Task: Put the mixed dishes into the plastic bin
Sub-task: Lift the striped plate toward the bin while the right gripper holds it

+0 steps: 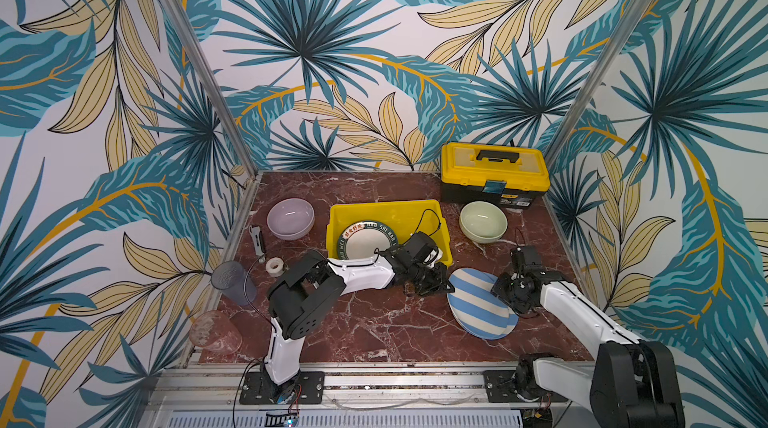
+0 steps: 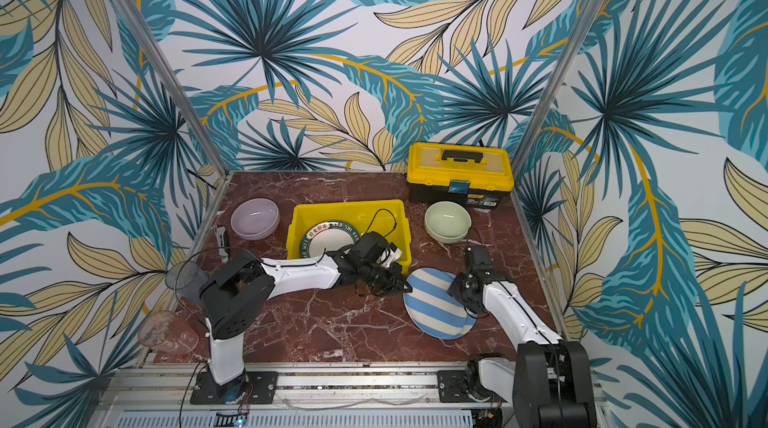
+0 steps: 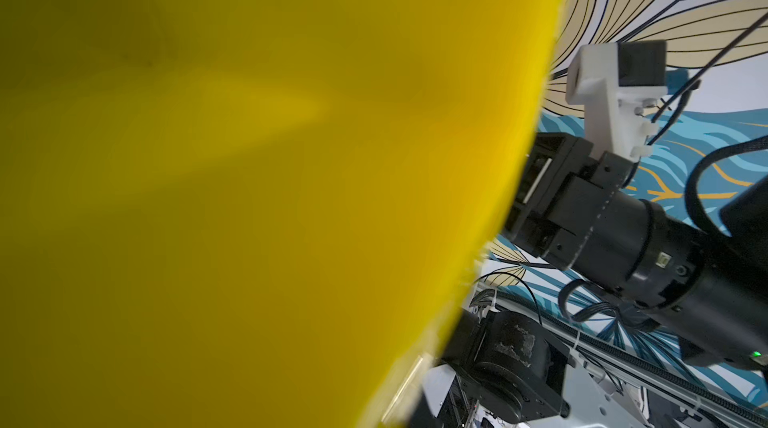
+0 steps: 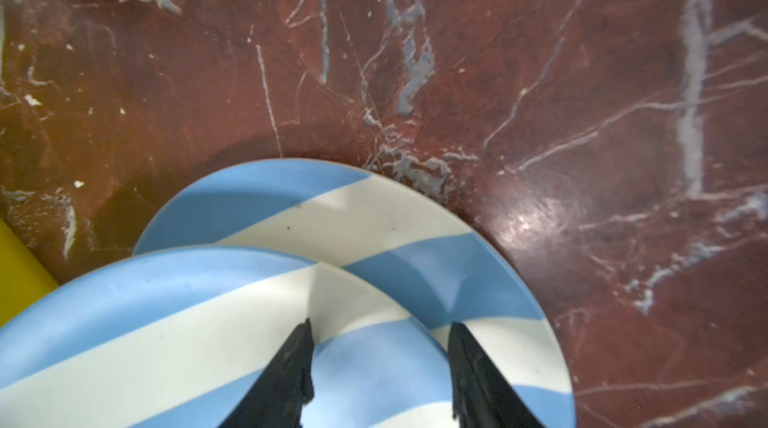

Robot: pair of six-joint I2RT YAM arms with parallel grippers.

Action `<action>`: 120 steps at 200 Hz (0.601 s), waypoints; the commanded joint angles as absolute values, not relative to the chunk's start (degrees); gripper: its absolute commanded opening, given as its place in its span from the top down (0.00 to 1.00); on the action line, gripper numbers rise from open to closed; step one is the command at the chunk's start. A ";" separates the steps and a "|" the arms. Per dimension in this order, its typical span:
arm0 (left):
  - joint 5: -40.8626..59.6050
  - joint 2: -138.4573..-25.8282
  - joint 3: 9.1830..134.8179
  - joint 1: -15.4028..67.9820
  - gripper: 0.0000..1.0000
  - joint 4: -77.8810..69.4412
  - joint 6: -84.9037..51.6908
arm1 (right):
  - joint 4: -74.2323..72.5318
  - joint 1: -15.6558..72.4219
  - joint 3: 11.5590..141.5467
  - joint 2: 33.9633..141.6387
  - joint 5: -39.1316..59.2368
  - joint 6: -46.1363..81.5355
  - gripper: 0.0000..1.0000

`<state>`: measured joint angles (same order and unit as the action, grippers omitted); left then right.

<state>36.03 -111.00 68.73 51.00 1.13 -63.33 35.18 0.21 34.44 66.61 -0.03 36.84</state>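
Right wrist view: your right gripper [image 4: 381, 324] stands with its jaws part open and empty over the upper striped plate [image 4: 166, 322]. That plate lies offset on the lower striped plate [image 4: 374, 214], and the lower one rests on the marble tabletop [image 4: 582, 72] just beside the plastic bin [image 1: 386, 212]. In both top views your left gripper [image 1: 448, 288] is closed at the stack's bin-side rim; whether it pinches that rim cannot be told. Take the upper plate alone: set one finger under its overhanging edge and one above, then close firmly. Lift it clear of the bin wall and lay it flat on the lettered plate [image 1: 368, 245] inside. Keep the two arms apart.
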 commanded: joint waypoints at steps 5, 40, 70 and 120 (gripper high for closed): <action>40.30 -106.51 70.18 50.99 1.00 -5.90 -62.80 | 45.08 0.88 40.59 63.36 -0.55 34.28 0.41; 42.99 -102.91 72.74 50.27 1.00 -5.39 -62.50 | 53.91 0.88 50.72 59.04 -5.37 31.07 0.38; 44.74 -101.23 74.80 50.03 1.00 -3.97 -61.42 | 58.48 0.88 57.47 58.08 -6.29 29.21 0.36; 45.26 -95.82 76.83 44.18 1.00 6.07 -52.30 | 60.62 0.88 65.33 58.61 -0.39 24.01 0.34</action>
